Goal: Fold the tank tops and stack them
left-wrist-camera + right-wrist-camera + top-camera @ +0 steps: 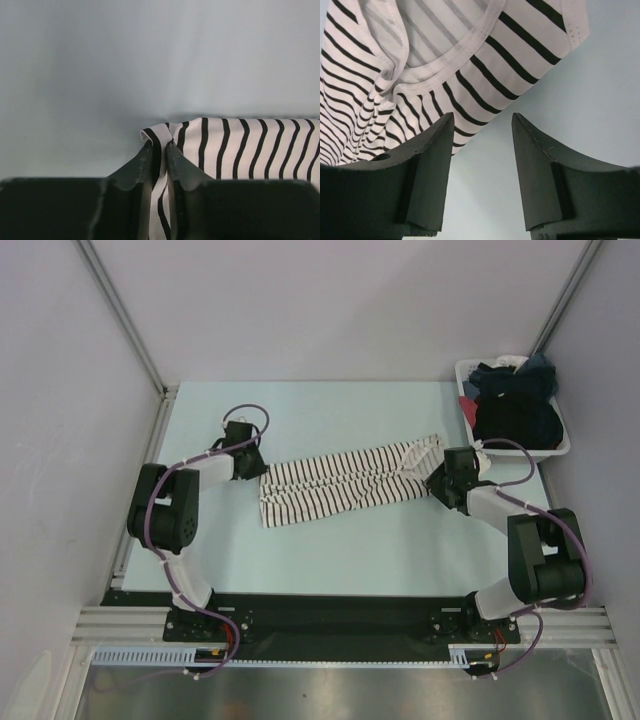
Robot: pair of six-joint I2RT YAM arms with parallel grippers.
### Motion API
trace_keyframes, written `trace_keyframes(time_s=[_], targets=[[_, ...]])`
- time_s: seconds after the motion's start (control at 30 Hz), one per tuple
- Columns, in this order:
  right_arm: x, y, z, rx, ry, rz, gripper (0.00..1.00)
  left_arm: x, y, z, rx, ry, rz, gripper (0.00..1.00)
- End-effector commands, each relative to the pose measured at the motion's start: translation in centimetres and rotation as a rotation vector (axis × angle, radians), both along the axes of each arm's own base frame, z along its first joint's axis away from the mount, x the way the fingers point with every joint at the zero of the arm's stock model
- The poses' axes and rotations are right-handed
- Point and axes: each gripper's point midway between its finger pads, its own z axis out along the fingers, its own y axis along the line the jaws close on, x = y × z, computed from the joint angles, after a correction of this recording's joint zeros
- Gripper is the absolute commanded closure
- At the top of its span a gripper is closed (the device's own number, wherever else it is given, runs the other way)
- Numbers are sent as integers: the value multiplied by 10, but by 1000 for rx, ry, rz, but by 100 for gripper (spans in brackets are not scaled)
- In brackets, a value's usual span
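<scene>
Top external view gives me the pale counter (350,550) with the striped tank top (340,485) lying flat across its middle. A white bin (520,453) of dark clothes (515,410) sits at the far right corner. My left claw (160,146) pinches the top's corner, and my right claw (483,117) stands spread beside its neckline.

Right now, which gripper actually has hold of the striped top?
The left gripper: its jaws are pinched on a corner of the striped tank top. The right gripper stands open at the other end, nothing between its jaws.
</scene>
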Motion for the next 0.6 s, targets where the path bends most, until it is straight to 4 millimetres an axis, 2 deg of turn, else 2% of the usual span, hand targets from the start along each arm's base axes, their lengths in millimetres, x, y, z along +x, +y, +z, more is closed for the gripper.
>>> trace_keyframes(time_s=[0.0,0.07,0.13,0.23,0.27,0.3,0.33,0.37,0.4,0.43,0.47,0.5,0.53,0.57], targets=[[6,-3,-5,32,-28,-58,46,6,-3,-5,-29,13,-4,83],[13,-4,-9,44,-35,-66,48,5,-3,-3,-35,3,3,88],[18,-3,-14,51,-21,-70,50,2,1,-1,-42,-2,17,99],[26,-4,-13,42,-29,-77,58,-7,7,-5,-50,3,42,100],[28,-7,-15,31,-23,-79,60,-10,4,2,-82,-8,28,100],[31,-9,-16,26,-21,-79,63,-21,2,-4,-97,9,24,100],[43,-8,-7,32,-45,-64,66,-25,1,-3,-114,6,26,100],[47,-12,-12,12,-24,-40,65,-29,-3,5,-135,-16,20,100],[53,-12,-12,3,-17,-18,64,-45,-6,-4,-160,3,13,100],[73,-6,4,8,-38,20,62,-51,-8,-4,-183,-7,22,100],[73,-7,-3,-1,14,38,61,-53,-12,8,-205,-52,17,100],[78,-6,-16,-19,58,67,59,-74,-10,-5,-213,-17,35,100],[83,-2,-20,-7,75,91,59,-82,-10,-5,-217,-21,40,100],[96,-2,-14,-4,70,97,58,-88,-10,6,-229,-54,41,100]])
